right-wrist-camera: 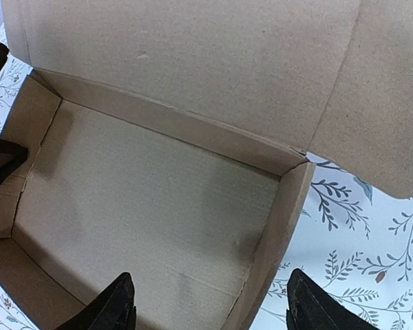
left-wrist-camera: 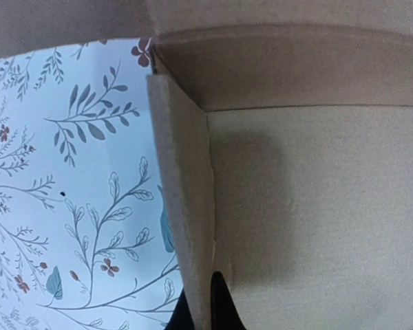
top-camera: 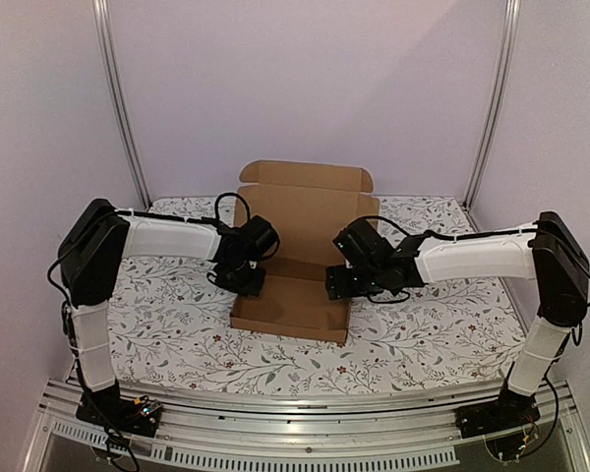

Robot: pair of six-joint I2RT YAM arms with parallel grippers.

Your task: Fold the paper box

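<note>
Centrally on the floral tabletop (top-camera: 177,324) sits the paper box (top-camera: 290,305), between my 2 arms: plain brown cardboard, long axis left to right, walls raised, lid flap upright at the far side. My left gripper (left-wrist-camera: 201,313) pinches its left wall. My right gripper (right-wrist-camera: 210,285) is spread, straddling its right wall.

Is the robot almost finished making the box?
More than halfway. The paper box already has its walls up. The left claw pinches the left wall; the right claw is open astride the right wall. Left: closing the lid, which stands open at the back.
</note>
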